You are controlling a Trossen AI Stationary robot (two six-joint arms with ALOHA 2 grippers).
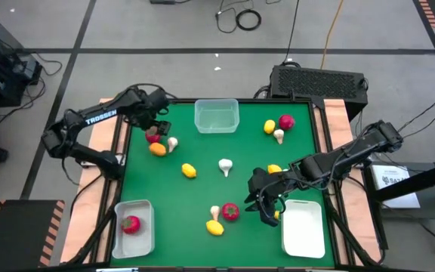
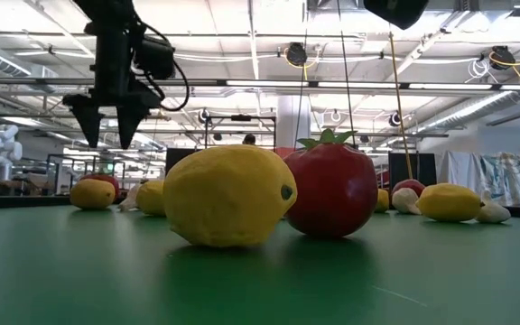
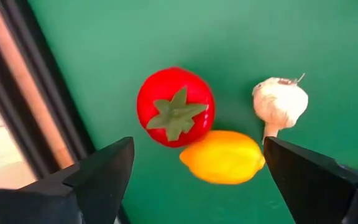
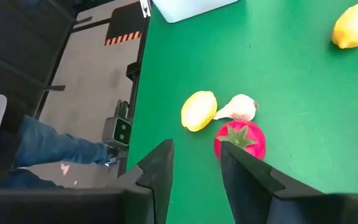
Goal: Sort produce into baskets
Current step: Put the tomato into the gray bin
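Produce scattered over the green table (image 1: 202,189): a tomato (image 3: 175,106), a lemon (image 3: 222,157) and a garlic-like bulb (image 3: 279,102) clustered at the far left, tomato and lemon touching; another tomato (image 1: 230,211), lemon (image 1: 214,227) and bulb (image 1: 214,212) grouped near the front; more pieces at the far right. Baskets: a far one (image 1: 217,115) and a front-right one (image 1: 303,228) showing nothing inside; a front-left one (image 1: 133,227) holding one red piece. Left gripper (image 3: 197,171) spread wide above the far-left cluster, probably lining up a pick; nothing held. Right gripper (image 4: 196,165) near the front-right basket, fingers narrowly parted and empty, waiting. Low view blocked by a close lemon and tomato; baskets hidden there.
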